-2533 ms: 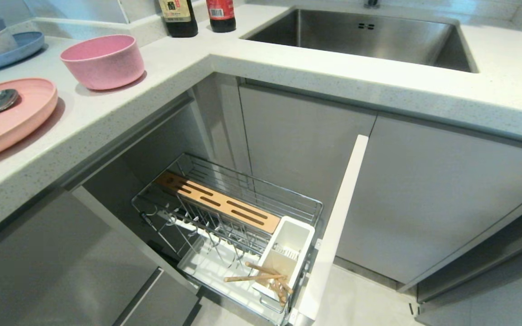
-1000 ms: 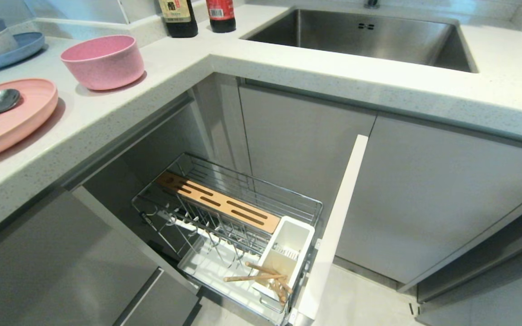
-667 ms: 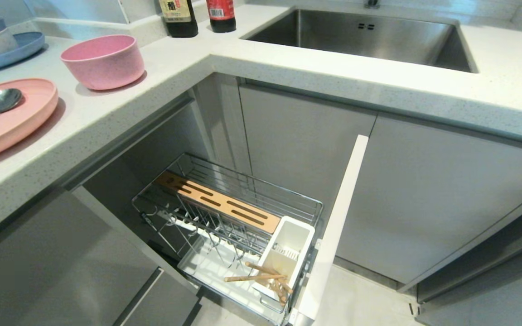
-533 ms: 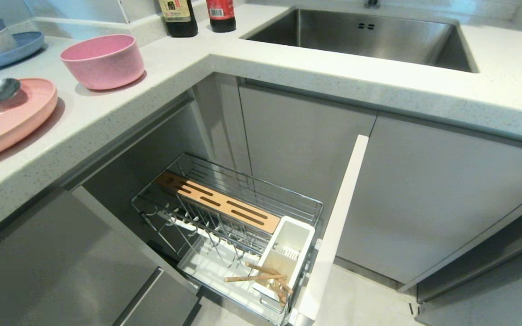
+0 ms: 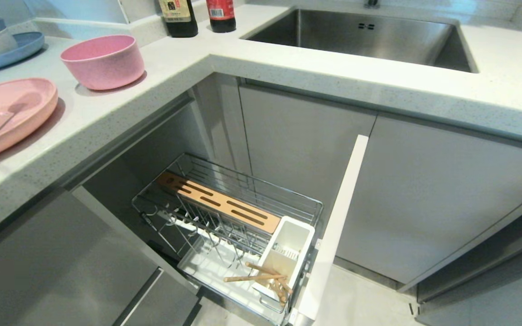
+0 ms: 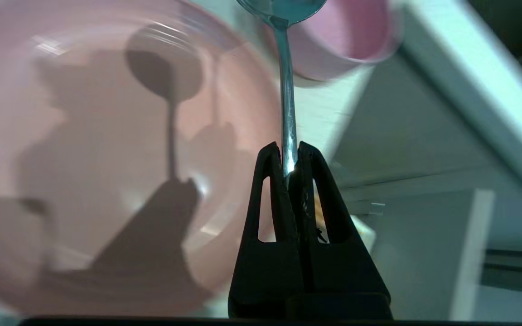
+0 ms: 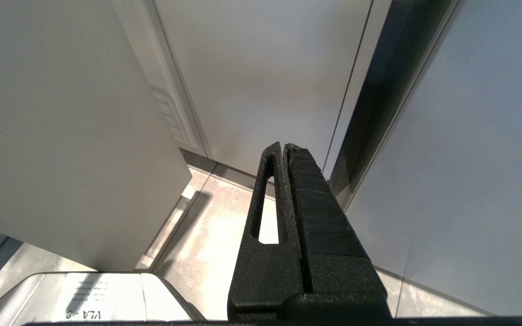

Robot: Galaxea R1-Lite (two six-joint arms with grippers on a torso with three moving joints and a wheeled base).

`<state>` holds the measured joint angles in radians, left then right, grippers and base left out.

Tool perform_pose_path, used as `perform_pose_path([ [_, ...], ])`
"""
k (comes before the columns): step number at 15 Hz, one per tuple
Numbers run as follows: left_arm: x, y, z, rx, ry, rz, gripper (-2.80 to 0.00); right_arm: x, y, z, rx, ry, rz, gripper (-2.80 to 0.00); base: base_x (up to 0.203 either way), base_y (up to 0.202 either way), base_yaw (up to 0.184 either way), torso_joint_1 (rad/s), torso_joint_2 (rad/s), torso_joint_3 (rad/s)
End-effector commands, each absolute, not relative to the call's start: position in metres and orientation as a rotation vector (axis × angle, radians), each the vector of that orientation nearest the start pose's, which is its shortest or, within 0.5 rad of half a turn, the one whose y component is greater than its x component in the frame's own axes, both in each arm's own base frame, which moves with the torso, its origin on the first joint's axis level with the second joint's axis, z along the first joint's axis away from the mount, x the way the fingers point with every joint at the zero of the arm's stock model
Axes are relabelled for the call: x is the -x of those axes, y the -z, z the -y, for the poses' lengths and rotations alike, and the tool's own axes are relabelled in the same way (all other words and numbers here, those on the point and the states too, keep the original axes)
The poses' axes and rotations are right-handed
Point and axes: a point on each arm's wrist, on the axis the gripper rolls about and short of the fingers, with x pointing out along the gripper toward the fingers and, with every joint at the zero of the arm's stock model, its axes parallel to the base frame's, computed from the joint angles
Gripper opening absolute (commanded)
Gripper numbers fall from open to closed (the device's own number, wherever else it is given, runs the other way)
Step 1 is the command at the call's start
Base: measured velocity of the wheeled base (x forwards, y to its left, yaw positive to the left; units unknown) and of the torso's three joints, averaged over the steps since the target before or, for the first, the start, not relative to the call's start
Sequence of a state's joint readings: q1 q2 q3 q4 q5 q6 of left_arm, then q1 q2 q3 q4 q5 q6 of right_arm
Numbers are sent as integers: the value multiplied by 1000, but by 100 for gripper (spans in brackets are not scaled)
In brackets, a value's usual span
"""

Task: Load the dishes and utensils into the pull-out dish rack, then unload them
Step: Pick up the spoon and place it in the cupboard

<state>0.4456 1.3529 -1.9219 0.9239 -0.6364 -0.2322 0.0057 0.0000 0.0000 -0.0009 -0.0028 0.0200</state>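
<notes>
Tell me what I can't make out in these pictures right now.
- Left hand: outside the head view's left edge; only the left wrist view shows it clamped on the spoon handle.
- Spoon bowl: cut off by the frame edge in the left wrist view.
- Pink plate and pink bowl: blurred in the left wrist view.
- Chopsticks: lower ends hidden inside the utensil cup, head view.

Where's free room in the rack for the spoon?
Utensil cup: far half bare; chopsticks crowd its near end. Drip tray shows bare white under the prongs, but wires hem it. Left gripper holds the spoon.
</notes>
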Motion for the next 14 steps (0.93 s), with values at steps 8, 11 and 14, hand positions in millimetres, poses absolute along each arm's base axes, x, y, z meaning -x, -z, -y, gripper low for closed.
perform_pose_path([
  [8, -86, -397, 25, 518, 640, -678, -280, 23, -75, 0, -20, -3, 0, -280, 0, 0, 0, 0, 0, 0],
  [11, -97, -383, 41, 467, 744, -799, -280, 23, -75, 0, -20, -3, -1, -280, 0, 0, 0, 0, 0, 0],
  [14, -118, -366, 58, 427, 755, -947, -280, 23, -75, 0, -20, -4, 0, -280, 0, 0, 0, 0, 0, 0],
])
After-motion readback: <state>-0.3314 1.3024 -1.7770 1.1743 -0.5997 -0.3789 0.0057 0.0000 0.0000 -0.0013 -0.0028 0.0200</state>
